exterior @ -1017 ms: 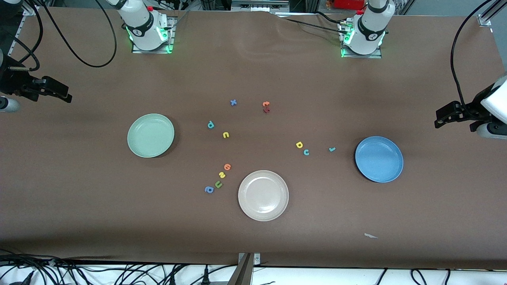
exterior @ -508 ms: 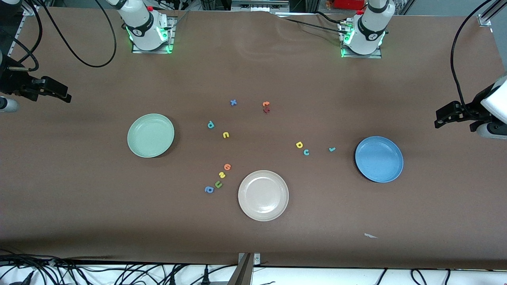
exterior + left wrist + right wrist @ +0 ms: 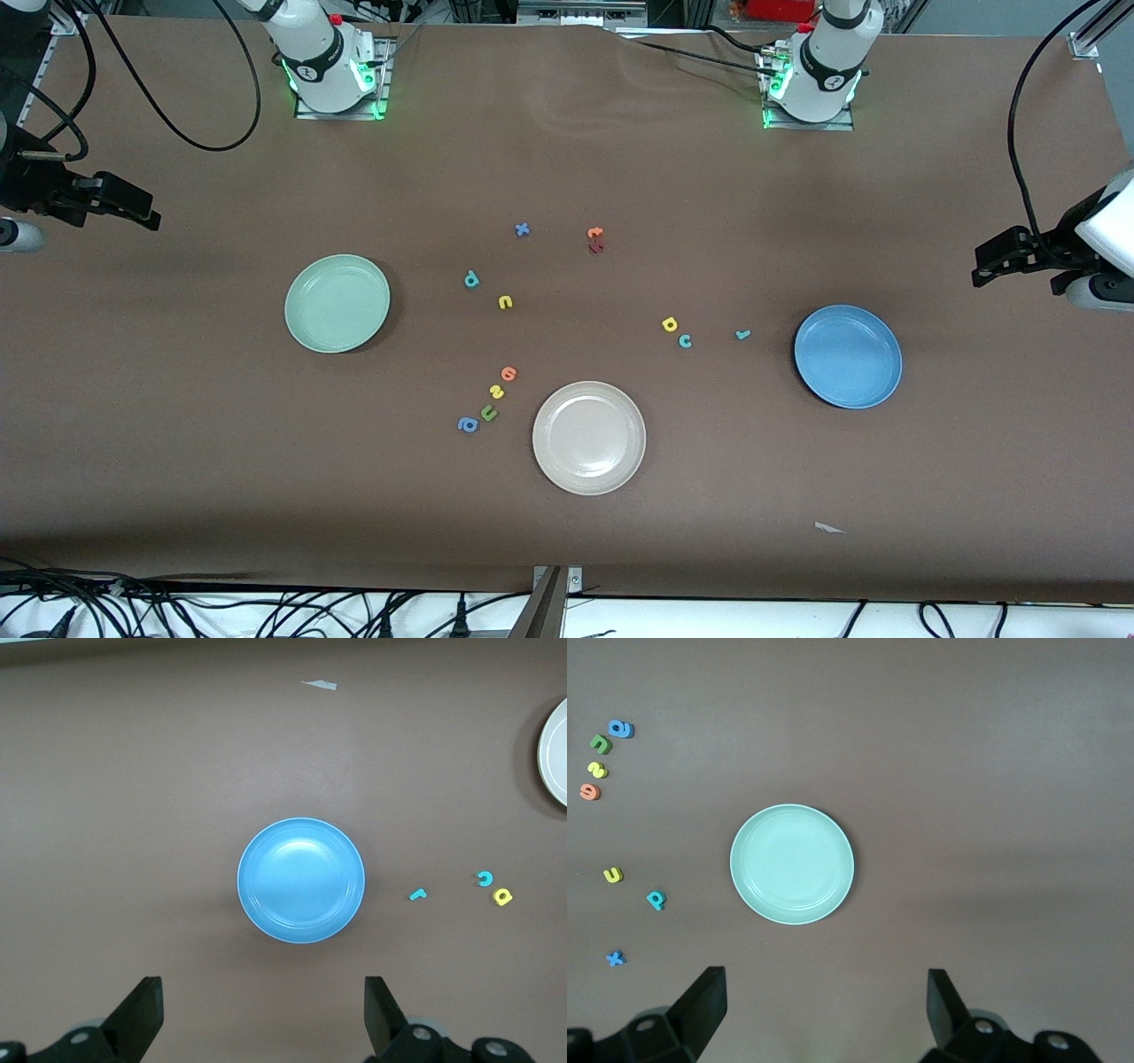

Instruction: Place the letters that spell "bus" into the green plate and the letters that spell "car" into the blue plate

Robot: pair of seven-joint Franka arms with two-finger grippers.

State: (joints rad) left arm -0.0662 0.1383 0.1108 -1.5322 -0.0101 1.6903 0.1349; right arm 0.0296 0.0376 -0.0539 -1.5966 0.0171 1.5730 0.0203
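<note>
The green plate (image 3: 337, 303) (image 3: 792, 864) lies toward the right arm's end and the blue plate (image 3: 848, 356) (image 3: 301, 880) toward the left arm's end. Between them lie the teal "b" (image 3: 471, 280), the yellow "u" (image 3: 505, 302) and the yellow "s" (image 3: 497, 392). Closer to the blue plate are the yellow "a" (image 3: 670, 324), teal "c" (image 3: 685, 340) and teal "r" (image 3: 742, 334). My right gripper (image 3: 146, 213) (image 3: 826, 992) hangs open and empty over bare table beside the green plate. My left gripper (image 3: 983, 266) (image 3: 263, 1001) hangs open and empty beside the blue plate.
A cream-white plate (image 3: 589, 437) sits nearest the front camera, mid-table. Other letters: orange round one (image 3: 508, 373), green "u" (image 3: 488, 413), blue "a" (image 3: 467, 425), blue "x" (image 3: 522, 229), orange "t" (image 3: 594, 233) on a dark red letter (image 3: 596, 247). A paper scrap (image 3: 829, 528) lies near the front edge.
</note>
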